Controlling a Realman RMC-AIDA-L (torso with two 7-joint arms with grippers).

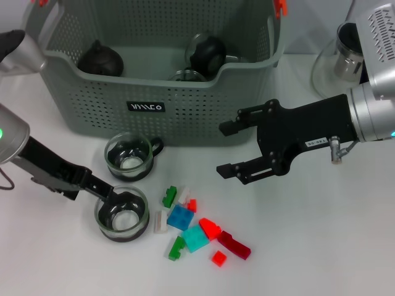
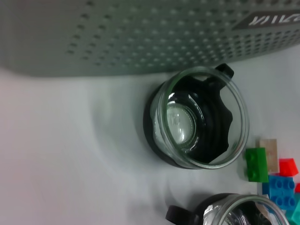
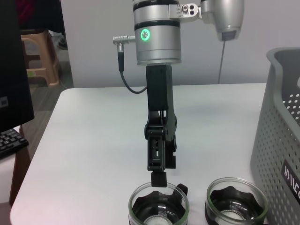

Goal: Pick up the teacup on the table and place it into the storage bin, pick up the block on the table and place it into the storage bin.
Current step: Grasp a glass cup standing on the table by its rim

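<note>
Two glass teacups with dark bases stand in front of the storage bin [image 1: 154, 92]. My left gripper [image 1: 113, 195] reaches down from the left and is open at the back rim of the nearer teacup [image 1: 122, 216], which rests on the table. The right wrist view shows that left gripper [image 3: 159, 178] at the rim of this teacup [image 3: 158, 208]. The other teacup [image 1: 129, 157] [image 2: 197, 124] stands close to the bin wall. A pile of coloured blocks [image 1: 191, 225] lies right of the nearer cup. My right gripper [image 1: 237, 148] hovers open above the table, right of the cups.
Two dark round pots [image 1: 99, 58] [image 1: 207, 52] lie inside the bin. A glass pitcher [image 1: 339, 58] stands at the back right, behind my right arm. The bin wall [image 3: 281, 140] rises close beside the cups.
</note>
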